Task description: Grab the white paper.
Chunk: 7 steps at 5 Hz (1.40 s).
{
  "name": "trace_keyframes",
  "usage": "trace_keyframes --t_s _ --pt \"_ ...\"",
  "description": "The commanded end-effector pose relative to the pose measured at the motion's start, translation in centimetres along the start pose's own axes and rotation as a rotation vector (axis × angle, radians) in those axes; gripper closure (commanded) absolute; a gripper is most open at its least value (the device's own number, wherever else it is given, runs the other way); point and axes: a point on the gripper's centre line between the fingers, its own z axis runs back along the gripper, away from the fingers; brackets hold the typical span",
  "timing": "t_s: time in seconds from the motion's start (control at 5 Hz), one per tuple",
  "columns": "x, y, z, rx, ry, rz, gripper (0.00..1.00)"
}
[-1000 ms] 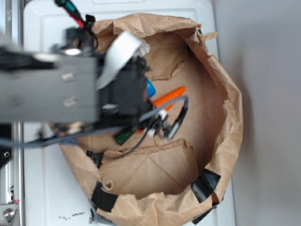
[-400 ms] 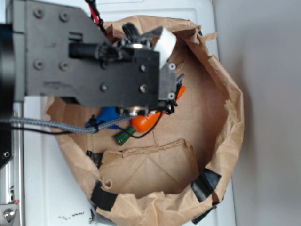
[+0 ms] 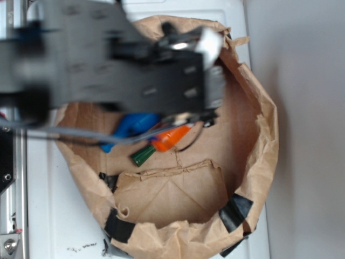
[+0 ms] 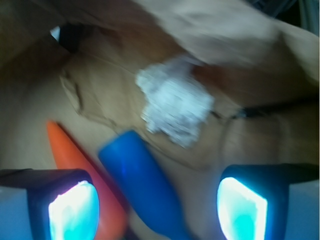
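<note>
White paper (image 4: 175, 102) beyond gaping gripper (image 4: 157, 210)

this looks like a lab test bench. a metal rail (image 3: 15, 178) edges a plain white table (image 3: 59, 216), where a taped paper bag (image 3: 259, 162) sits beside a bare grey wall (image 3: 307, 129).

We see a wide-open brown paper bag (image 3: 253, 135) lying on a white bench (image 3: 59, 226), its rim patched with black tape (image 3: 235, 211). A blurred black robot arm (image 3: 108, 59) reaches over the bag's upper left, hiding much of the inside. Just below it, on the bag's floor, a blue bottle (image 3: 132, 127) lies beside an orange carrot (image 3: 170, 138) with a green top (image 3: 142, 156). The jaws are wide open.
</note>
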Motion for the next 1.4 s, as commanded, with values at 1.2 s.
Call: trace_keyframes --t_s 1.2 --pt "1.0 5.6 -0.8 -0.095 -0.055 0.053 0.00"
